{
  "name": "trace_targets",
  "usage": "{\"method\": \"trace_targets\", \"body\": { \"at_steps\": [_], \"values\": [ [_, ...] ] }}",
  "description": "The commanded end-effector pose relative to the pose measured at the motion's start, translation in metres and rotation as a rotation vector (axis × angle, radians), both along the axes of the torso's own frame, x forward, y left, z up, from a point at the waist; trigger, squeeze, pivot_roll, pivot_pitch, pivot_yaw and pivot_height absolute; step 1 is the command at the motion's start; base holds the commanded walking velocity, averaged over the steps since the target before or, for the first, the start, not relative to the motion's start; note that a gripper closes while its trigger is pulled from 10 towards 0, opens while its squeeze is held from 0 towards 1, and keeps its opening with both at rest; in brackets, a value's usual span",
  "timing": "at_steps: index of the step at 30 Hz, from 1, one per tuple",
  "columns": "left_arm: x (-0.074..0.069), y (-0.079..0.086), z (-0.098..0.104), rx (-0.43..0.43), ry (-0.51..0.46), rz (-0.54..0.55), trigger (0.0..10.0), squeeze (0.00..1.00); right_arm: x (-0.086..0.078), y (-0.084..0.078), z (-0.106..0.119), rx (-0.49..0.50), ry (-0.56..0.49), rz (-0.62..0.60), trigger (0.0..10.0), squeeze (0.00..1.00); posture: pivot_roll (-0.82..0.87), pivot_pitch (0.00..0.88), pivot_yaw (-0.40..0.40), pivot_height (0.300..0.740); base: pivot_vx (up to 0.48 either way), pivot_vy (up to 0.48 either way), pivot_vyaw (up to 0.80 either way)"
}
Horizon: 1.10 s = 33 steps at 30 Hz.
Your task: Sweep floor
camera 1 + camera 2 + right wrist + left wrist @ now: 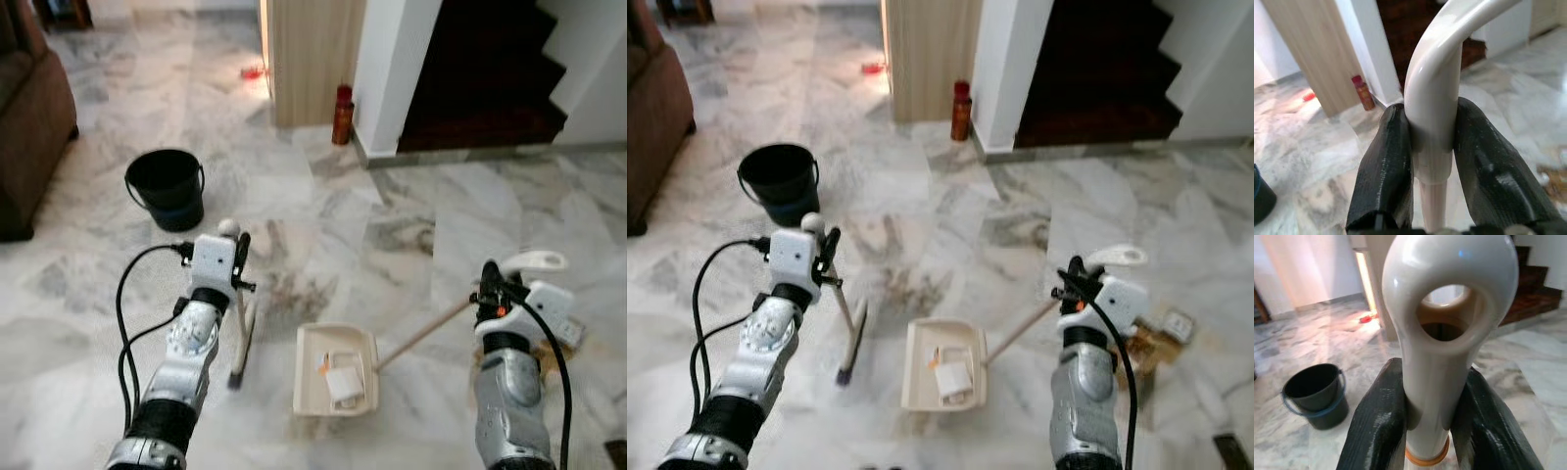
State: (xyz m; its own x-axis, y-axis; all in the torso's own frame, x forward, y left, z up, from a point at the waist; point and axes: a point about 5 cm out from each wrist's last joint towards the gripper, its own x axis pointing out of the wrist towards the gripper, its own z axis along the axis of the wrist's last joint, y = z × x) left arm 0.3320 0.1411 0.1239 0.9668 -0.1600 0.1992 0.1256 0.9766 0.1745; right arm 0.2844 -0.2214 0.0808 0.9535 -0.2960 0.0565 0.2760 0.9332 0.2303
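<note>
Left gripper (238, 257) clamped on light, stiff cream plastic broom (241, 338) near handle top, bristles on marble floor (392, 225) — right gripper (487, 286) clamped on long-handled cream dustpan (336, 370) beside it.

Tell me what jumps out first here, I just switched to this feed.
The cream dustpan lies on the marble floor between the arms, with white scraps inside it; the right pincer is clamped on its long handle. The left pincer is clamped on the broom, whose head rests on the floor left of the pan. Beyond it stands a black bucket, and a red bottle stands by the wall corner.
</note>
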Motion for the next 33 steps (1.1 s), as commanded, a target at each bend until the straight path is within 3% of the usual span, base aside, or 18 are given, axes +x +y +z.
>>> {"method": "trace_targets", "body": {
  "at_steps": [1, 9, 28, 33],
  "values": [
    [0.0023, -0.0035, 0.0131, -0.014, -0.058, -0.013, 10.0, 0.0, 0.0039, -0.0041, 0.0128, -0.016, -0.052, -0.011, 10.0, 0.0, 0.03, 0.081, -0.044, 0.74, 0.0, 0.0, 0.0],
    [0.0022, -0.0029, 0.0158, -0.024, -0.068, -0.007, 10.0, 0.0, 0.0029, -0.0042, 0.0118, -0.015, -0.048, -0.014, 10.0, 0.0, 0.03, 0.094, -0.044, 0.74, 0.0, 0.0, 0.64],
    [0.0027, -0.0015, 0.0185, -0.023, -0.067, 0.0, 10.0, 0.0, 0.0021, -0.0047, 0.0104, 0.0, -0.04, -0.008, 10.0, 0.0, 0.03, 0.101, -0.043, 0.74, 0.0, 0.0, 0.0],
    [0.0028, -0.0006, 0.0185, -0.024, -0.066, 0.006, 10.0, 0.0, 0.0025, -0.0038, 0.0102, 0.002, -0.038, -0.002, 10.0, 0.0, 0.03, 0.1, -0.045, 0.74, 0.259, 0.0, 0.0]
  ]
}}
